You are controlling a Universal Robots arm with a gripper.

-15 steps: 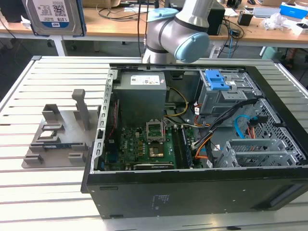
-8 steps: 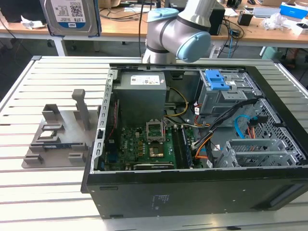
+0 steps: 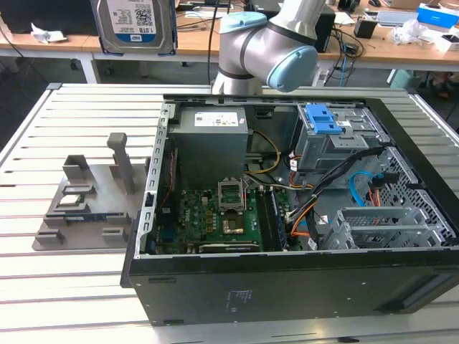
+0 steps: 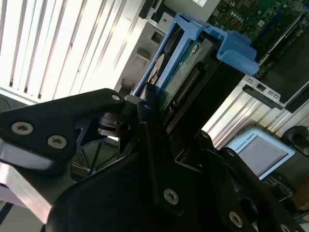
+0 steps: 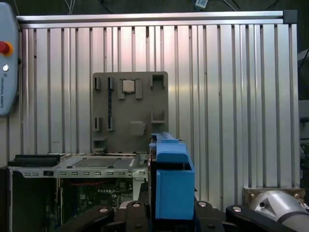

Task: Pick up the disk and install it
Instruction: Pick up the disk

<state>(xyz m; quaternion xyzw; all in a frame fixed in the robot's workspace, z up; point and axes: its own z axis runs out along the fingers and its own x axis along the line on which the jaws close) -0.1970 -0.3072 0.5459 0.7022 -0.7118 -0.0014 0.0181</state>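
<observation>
**Disk clamped, held aloft**

Gripper is closed tight on the disk, gripping its blue caddy edge-on. In the exterior view the disk hangs high, well apart from the open case and the stand. My read is a carry phase: hold the caddy square, grip firm, and clear the cables near the bay.

disk silver, blue-framed, white-blue label; upright; held aloft

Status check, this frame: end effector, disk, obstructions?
End effector shut on the disk. Disk held aloft, clear of the computer case. Cables lie beside the drive bay.
</observation>
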